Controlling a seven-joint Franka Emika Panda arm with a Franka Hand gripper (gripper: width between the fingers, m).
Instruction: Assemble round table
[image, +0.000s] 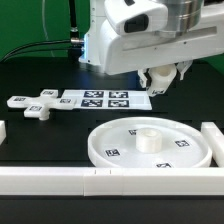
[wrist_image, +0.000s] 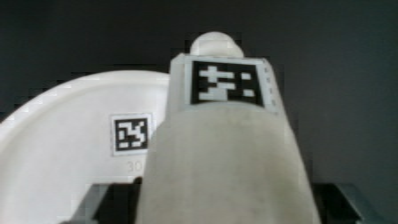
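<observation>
The large round disc (image: 150, 145) lies flat on the black table, rim up, with its central hub (image: 148, 139) standing in the middle. My gripper (image: 163, 80) hangs above and behind the disc, shut on the short cylindrical leg (image: 160, 77). In the wrist view the leg (wrist_image: 222, 120) fills the middle, tag facing the camera. It sits between the jaws of the gripper (wrist_image: 228, 205), and the disc (wrist_image: 80, 125) shows beside it. The small cross-shaped foot (image: 35, 106) lies on the table at the exterior view's left.
The marker board (image: 100, 99) lies flat behind the disc. Long straight white bars run along the front edge (image: 100, 180) and at the exterior view's right (image: 211, 140). A short white bar end (image: 3, 130) shows at the left edge.
</observation>
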